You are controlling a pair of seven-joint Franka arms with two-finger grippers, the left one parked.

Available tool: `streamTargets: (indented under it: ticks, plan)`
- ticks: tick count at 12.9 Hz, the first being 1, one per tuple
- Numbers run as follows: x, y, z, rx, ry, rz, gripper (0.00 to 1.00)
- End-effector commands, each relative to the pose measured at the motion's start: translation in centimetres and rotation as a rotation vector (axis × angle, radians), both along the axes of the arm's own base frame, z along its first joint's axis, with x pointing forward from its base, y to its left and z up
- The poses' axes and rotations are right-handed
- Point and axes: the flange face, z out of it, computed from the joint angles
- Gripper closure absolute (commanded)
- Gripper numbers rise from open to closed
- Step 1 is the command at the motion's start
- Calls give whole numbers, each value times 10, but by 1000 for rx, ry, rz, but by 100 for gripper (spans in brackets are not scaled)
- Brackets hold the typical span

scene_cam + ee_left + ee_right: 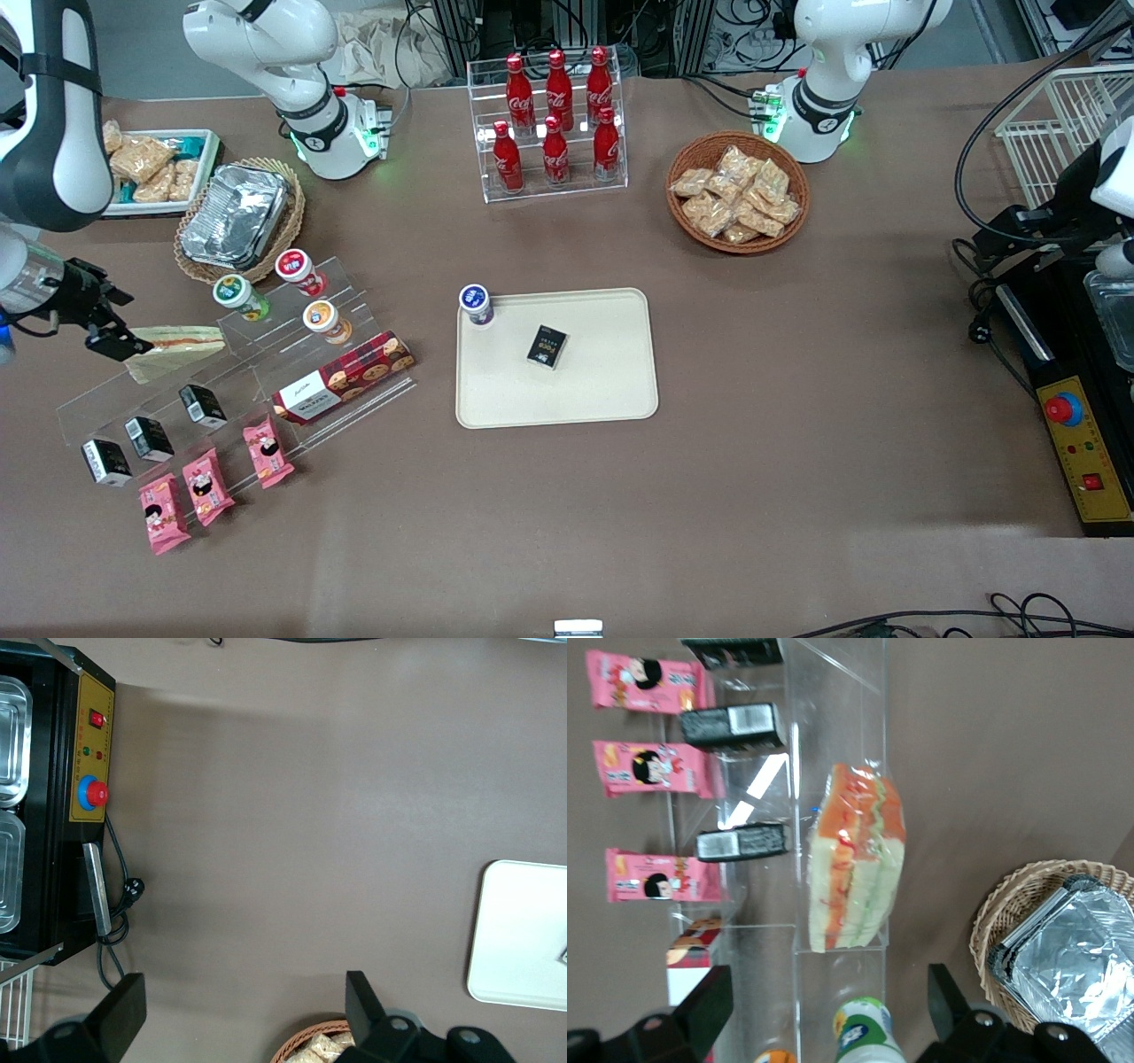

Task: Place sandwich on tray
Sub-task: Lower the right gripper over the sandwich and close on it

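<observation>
The sandwich (177, 346) is a clear-wrapped wedge with an orange-pink filling stripe, lying on the top step of a clear acrylic stand (239, 390). In the right wrist view the sandwich (855, 859) lies ahead of the fingers, with nothing touching it. My gripper (113, 341) hovers at the sandwich's end nearest the working arm's side of the table. The gripper (824, 1010) is open and holds nothing. The cream-beige tray (611, 390) sits mid-table with a small cup (476, 304) and a dark box (547, 346) on it.
The stand also carries lidded cups (239, 297), black boxes (149, 438), a red-plaid cookie box (344, 377) and pink packets (208, 486). A foil container (235, 215) in a wicker basket stands close by. A cola rack (554, 124) and a snack basket (738, 192) stand farther from the camera than the tray.
</observation>
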Motion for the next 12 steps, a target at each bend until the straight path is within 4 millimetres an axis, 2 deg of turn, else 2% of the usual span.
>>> streamTargets:
  ticks: [1, 5, 8, 12]
  plan:
    - [-21, 5, -12, -37, -49, 24, 2]
    - [-22, 4, -27, -66, -67, 47, 2]
    - [-22, -7, -36, -93, -74, 60, 3]
    - [-18, -9, -49, -107, -60, 82, 3]
